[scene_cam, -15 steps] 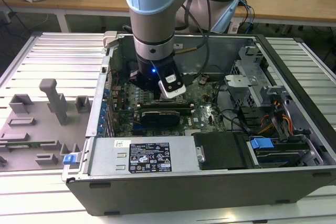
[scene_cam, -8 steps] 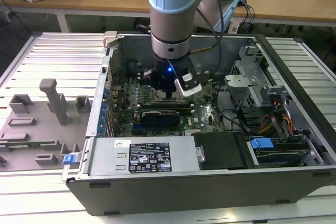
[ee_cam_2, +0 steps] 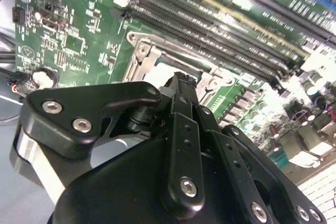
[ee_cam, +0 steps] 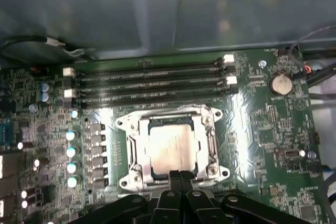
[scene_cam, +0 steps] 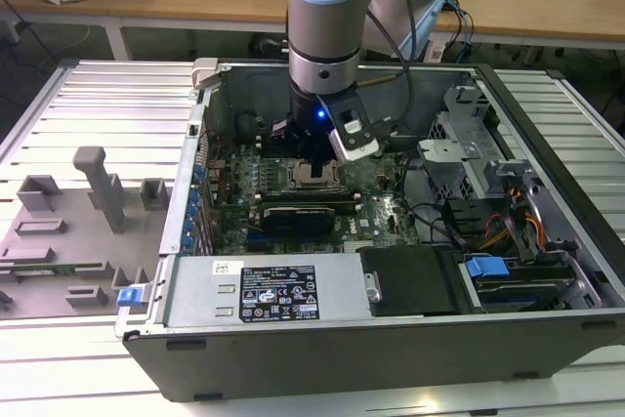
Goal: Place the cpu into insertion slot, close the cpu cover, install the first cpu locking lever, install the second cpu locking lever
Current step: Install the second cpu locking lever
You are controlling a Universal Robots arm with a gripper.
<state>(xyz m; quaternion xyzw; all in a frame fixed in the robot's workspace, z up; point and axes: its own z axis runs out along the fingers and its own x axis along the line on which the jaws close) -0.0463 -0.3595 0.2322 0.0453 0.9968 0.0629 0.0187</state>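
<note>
With the cpu already seated in the insertion slot and the cpu cover seemingly folded down around it, the gripper hovers fingers-together and empty at the socket's edge, lever work apparently remaining.

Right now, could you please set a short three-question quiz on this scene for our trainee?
1. True or false: the cpu lies in the insertion slot.
2. In the first wrist view, the gripper is nearest to: A the insertion slot's edge; B the coin battery; C the memory slots.
3. Are the gripper's fingers open or shut?
Key: 1 true; 2 A; 3 shut.
</note>
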